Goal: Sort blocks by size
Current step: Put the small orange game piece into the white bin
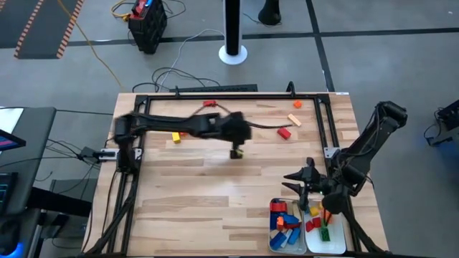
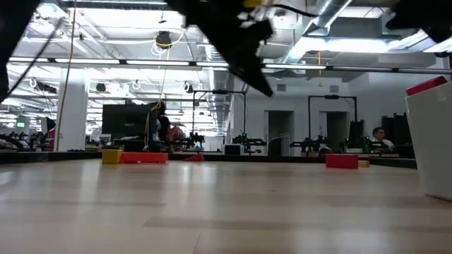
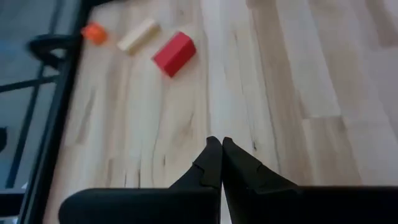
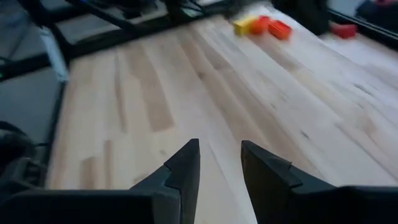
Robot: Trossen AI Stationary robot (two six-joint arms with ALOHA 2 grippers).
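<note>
Overhead, left claw point(image 1: 235, 153): held above mid-surface, fingers clenched, nothing gripped.
Right claw point(image 1: 300, 184): fingers parted, at 11 o'clock of the trays point(image 1: 346, 236).
Blocks: many in trays; red block point(image 1: 284, 132) at 2 o'clock of left claw.

yellow block point(image 2: 111, 156), red blocks point(image 2: 143, 158), white tray point(image 2: 431, 141)

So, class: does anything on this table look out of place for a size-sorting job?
Yes. A few blocks lie loose at the table's far edge: a red one, a tan one, an orange one. Most of the rest sit in the two white trays.
</note>
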